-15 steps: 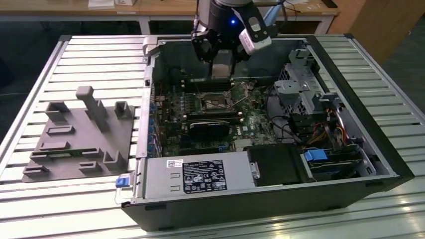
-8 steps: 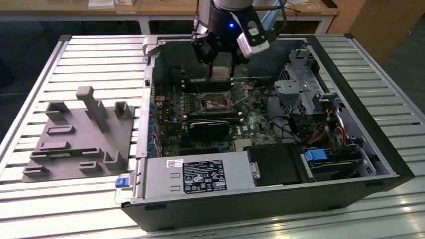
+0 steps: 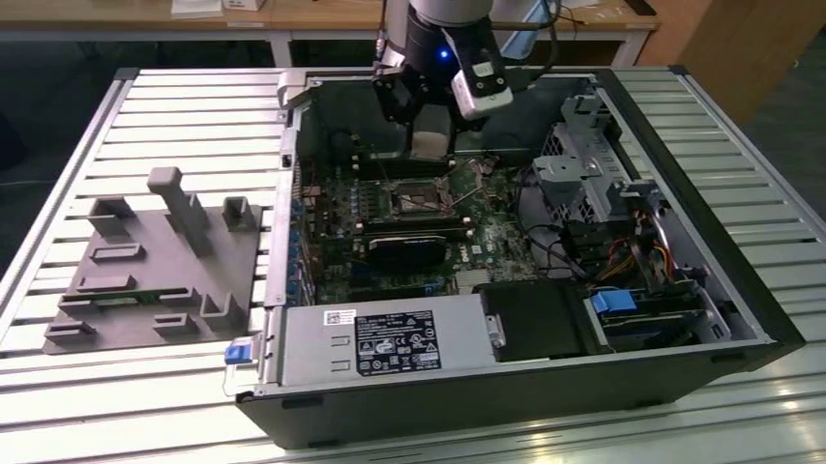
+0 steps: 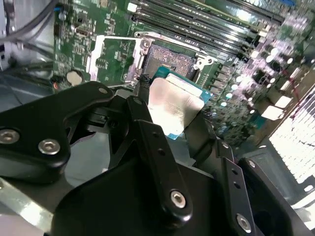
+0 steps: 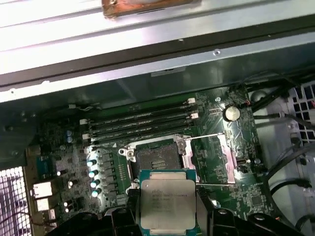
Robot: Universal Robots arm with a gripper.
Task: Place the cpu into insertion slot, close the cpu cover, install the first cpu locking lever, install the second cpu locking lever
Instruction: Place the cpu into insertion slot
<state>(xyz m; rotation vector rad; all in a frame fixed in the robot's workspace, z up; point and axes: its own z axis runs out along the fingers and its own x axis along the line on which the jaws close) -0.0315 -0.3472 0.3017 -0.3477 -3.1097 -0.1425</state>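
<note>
Gripper (image 3: 430, 145) inside open computer case (image 3: 742, 290), fingers (image 4: 145, 118) clamped on cpu (image 5: 167, 204).
Cpu held near insertion slot (image 5: 157, 160), clear of it, not seated; slot bare, cpu cover (image 5: 227, 155) swung open beside it. Case lies on slatted metal table (image 3: 168, 106); grey moulded fixture (image 3: 155, 261) well apart from slot. Wooden desk (image 3: 323, 19) beyond.

Overhead light: slatted table (image 3: 155, 106) bright, computer case (image 3: 516, 411) interior shadowed. Glare whitens cpu (image 4: 170, 105) top in second wrist view. Vent grille (image 5: 15, 196) blown out in first wrist view.
</note>
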